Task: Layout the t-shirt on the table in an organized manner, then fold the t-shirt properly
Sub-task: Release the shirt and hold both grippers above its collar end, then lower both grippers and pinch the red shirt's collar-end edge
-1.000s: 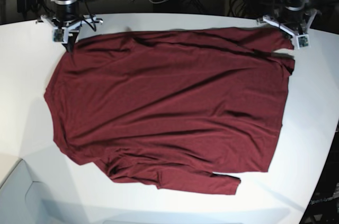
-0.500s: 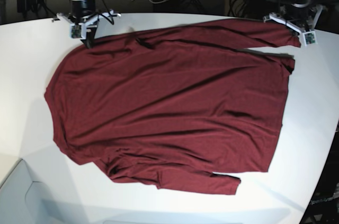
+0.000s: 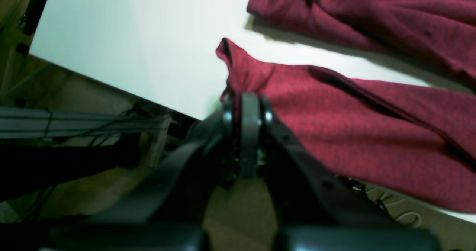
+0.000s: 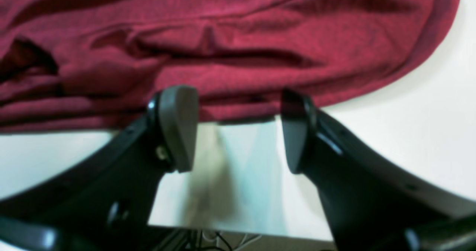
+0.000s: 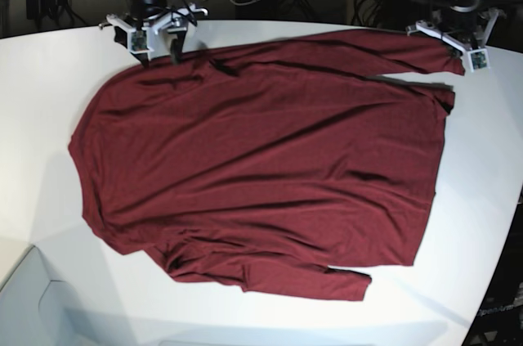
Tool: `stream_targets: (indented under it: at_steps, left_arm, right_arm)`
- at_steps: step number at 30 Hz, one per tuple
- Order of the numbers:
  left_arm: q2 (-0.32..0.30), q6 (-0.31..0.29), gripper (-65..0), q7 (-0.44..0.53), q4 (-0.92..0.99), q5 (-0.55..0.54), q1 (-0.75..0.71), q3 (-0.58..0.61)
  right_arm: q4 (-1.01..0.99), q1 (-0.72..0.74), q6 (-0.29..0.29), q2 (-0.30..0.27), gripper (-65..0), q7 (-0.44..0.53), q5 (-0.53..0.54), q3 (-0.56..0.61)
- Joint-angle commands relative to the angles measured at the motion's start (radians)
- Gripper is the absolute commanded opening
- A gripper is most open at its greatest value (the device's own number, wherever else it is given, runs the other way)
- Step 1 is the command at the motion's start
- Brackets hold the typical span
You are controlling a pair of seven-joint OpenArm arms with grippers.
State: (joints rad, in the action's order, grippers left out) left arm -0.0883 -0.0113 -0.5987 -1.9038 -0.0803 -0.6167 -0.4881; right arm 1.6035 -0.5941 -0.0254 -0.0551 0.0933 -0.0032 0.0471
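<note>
Gripping: left tool [image 3: 245,106] pinched tight on a raised corner of the t-shirt [image 5: 261,166]; cloth bunches right at the pressed-together pads.
Right tool [image 4: 238,128]: jaws stand wide apart, nothing gripped between them; the shirt's edge shows in the gap, with bare table below it.
Right tool contact: fingertips [image 4: 178,124] reach just over the shirt's near edge; whether they brush the hem cannot be told through the blur.
Left wrist view only: the held flap lifts clear of the table [image 3: 130,46] near its back edge, a strip of white separating it from the rest of the shirt farther out.
Right wrist view only: soft folds and a dark crease in the cloth just ahead of the open jaws.
Base view only: whole shirt spread across the table [image 5: 33,101], one long sleeve low near the front edge, hem side toward the view's right.
Shirt vs tools: left tool [image 5: 458,47] at the far corner on the view's right, with a strip of cloth drawn toward it; right tool [image 5: 157,45] at the far edge on the view's left, beside the shirt's upper corner.
</note>
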Motion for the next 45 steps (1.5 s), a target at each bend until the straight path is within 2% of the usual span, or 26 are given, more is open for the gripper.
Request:
stream_targets:
  at_steps: [1,18,25,30,32,33,37,38,45]
  left_arm:
    - [-0.009,0.004,-64.9,0.018,-0.020,0.004,-0.007,-0.002]
    - [-0.009,0.004,-64.9,0.018,-0.020,0.003,0.001,-0.005]
    - [-0.009,0.004,-64.9,0.018,-0.020,0.003,0.001,-0.004]
    - [-0.009,0.004,-64.9,0.018,-0.020,0.003,0.001,-0.002]
    - [-0.009,0.004,-64.9,0.018,-0.020,0.003,0.002,-0.002]
    - [-0.009,0.004,-64.9,0.018,-0.020,0.003,0.002,-0.002]
    - [-0.009,0.004,-64.9,0.018,-0.020,0.003,0.002,-0.002]
    - [-0.009,0.004,-64.9,0.018,-0.020,0.003,0.002,-0.002]
    - [-0.001,0.004,-64.9,0.018,-0.047,0.001,0.004,0.001]
  right_arm:
    - [0.014,-0.005,0.003,-0.002,-28.5,0.027,0.002,0.001]
    - [-0.045,0.013,0.003,-0.007,-28.6,0.026,0.001,-0.003]
    - [-0.050,0.059,0.005,-0.009,-28.6,-0.131,0.001,-0.005]
    - [-0.044,0.062,0.005,-0.009,-29.5,-0.160,-0.001,-0.003]
    - [-0.044,0.062,0.005,-0.010,-33.6,-0.160,-0.002,-0.003]
    - [-0.045,0.062,0.005,-0.010,-37.7,-0.160,-0.002,-0.003]
    - [-0.050,0.064,0.005,-0.010,-63.1,-0.160,-0.002,-0.005]
    - [-0.048,0.064,0.005,-0.010,-65.0,-0.160,-0.002,-0.006]
    - [0.001,0.027,0.005,-0.009,-65.0,-0.109,-0.001,-0.043]
